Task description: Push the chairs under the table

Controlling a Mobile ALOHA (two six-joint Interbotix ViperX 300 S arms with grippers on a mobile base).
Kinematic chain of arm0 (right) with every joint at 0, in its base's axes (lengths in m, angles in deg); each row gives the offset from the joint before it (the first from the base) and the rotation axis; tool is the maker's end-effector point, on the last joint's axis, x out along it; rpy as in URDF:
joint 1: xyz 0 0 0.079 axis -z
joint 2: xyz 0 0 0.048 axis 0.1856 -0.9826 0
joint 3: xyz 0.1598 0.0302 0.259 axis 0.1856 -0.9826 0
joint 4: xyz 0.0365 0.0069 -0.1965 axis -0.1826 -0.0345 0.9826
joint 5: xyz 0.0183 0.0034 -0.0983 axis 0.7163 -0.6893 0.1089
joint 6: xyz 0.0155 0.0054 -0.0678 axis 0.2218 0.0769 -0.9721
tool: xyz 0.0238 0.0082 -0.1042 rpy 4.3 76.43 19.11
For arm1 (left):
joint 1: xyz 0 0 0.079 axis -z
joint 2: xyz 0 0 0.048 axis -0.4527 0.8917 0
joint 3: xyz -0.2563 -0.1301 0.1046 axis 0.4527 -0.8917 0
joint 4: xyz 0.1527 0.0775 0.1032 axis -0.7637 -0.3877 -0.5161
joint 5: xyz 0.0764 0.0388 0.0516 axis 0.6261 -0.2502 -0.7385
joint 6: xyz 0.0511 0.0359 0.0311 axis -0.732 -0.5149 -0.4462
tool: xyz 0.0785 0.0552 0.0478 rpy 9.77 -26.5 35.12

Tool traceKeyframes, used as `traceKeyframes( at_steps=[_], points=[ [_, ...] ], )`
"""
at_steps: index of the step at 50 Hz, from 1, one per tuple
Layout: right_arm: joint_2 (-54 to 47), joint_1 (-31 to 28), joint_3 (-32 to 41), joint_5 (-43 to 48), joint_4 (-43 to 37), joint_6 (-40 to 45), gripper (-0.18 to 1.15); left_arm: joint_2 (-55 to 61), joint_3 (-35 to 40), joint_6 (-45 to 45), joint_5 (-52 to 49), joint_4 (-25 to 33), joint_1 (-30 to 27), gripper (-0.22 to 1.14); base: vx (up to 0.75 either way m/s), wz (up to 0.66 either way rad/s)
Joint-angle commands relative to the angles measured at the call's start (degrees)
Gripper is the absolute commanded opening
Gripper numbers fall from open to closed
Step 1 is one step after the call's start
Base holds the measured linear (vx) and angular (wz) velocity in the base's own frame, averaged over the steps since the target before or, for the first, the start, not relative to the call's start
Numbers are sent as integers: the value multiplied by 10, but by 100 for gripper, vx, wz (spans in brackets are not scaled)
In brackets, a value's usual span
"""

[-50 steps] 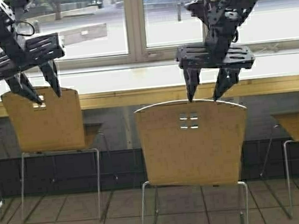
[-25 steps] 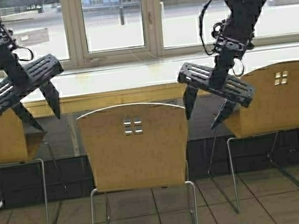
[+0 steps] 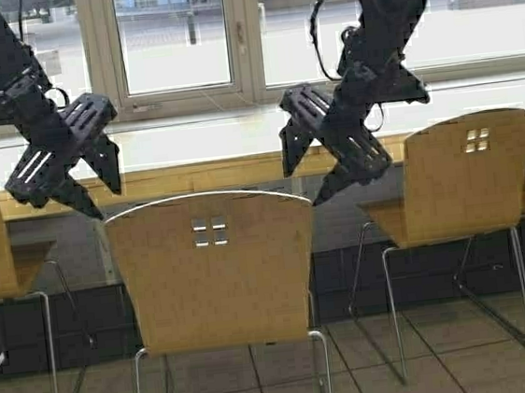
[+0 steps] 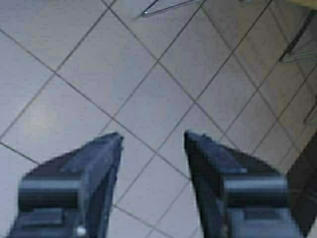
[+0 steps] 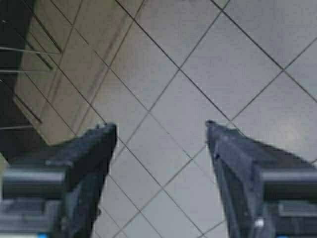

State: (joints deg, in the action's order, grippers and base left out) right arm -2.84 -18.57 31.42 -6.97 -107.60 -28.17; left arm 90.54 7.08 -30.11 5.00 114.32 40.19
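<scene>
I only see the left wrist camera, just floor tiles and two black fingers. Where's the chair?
Observer: A chair stands right in front of the robot with its back to us, pulled out from the table.
Operator: Is my left gripper on it?
Observer: The left gripper is open by the chair's top left corner. I can't tell if it touches.
Operator: What about the other arm?
Observer: The right gripper is open too, by the top right corner, holding nothing.
</scene>
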Motion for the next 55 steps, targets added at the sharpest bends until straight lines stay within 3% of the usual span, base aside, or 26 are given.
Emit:
traceKeyframes(
  at_steps=[1, 9, 17, 24, 55],
  points=[
    [14, -3, 18, 5, -25, -1, 90, -6, 7, 3, 24, 48, 2, 79, 18, -3],
    [18, -3, 18, 13, -43, 1, 90, 0, 20, 3, 29, 102, 12, 79, 19, 3],
    [21, -4, 23, 57, -153, 11, 90, 17, 58, 12, 31, 149, 26, 79, 21, 16],
    [12, -4, 26, 69, -197, 12, 90, 42, 91, 21, 32, 184, 42, 79, 22, 15],
    [-18, -4, 22, 65, -216, 11, 90, 88, 72, 25, 47, 240, 51, 79, 24, 2]
  ],
)
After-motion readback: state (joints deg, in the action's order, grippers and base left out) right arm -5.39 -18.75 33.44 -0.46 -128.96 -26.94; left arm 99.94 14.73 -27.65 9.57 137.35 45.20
